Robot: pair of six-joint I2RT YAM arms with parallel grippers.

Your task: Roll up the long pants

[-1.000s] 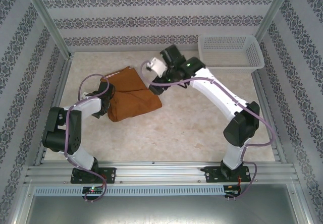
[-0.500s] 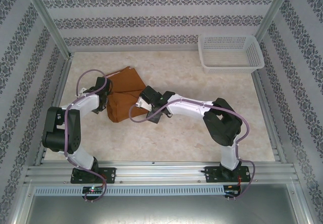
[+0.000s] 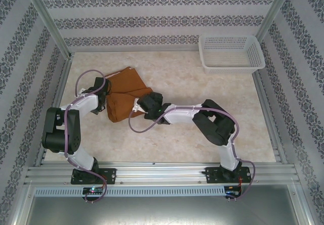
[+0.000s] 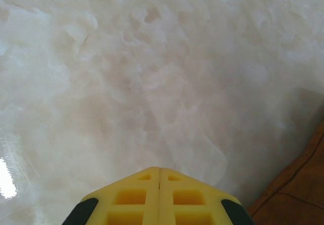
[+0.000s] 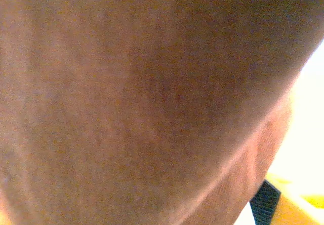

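So the long pants [image 3: 126,90] are bunched into a folded heap between my two hands. Going by how they lie, that's not a proper roll yet.

My left hand [image 4: 159,178] has its fingers pressed together with nothing between them, tips low over the bare surface [image 4: 152,73]. The edge of the cloth sits just off to its right, close but not touching the tips.

My right hand [image 3: 141,105] sits hard against the opposite side of the heap. The brown fabric is right in front of it, touching or nearly, and one yellow finger [image 5: 298,210] peeks out at the lower right. That hand is spread wide, not pinching cloth.

Handling-wise, I'd guess this stuff is light, soft and floppy with zero stiffness. It'll likely sag and unroll wherever it isn't pinned. It's probably not slippery here, more likely to drag and wrinkle.

Best place to take hold, I reckon, is a folded edge where several layers stack, low by the surface. That way the whole bundle turns over together instead of only the top layer peeling off.
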